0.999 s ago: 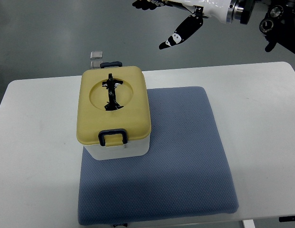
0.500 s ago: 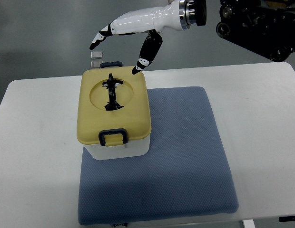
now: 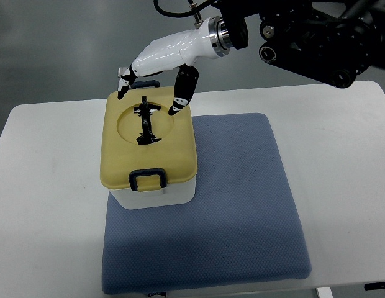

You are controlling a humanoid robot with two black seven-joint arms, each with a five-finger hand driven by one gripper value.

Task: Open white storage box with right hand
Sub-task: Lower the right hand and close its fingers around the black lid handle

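Right hand hovers fingers spread, empty, over the far edge of the storage box, sitting lid-closed on the blue mat on the worktop. I'd hook the far latch first, then lift straight.

One storage box, one blue mat, one hand, perhaps two latches.

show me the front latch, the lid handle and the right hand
front latch (image 3: 148, 179), top view, on the black clip at the lid's near edge
lid handle (image 3: 145, 121), top view, on the black strap in the round recess
right hand (image 3: 161, 54), top view, on the white back of the hand
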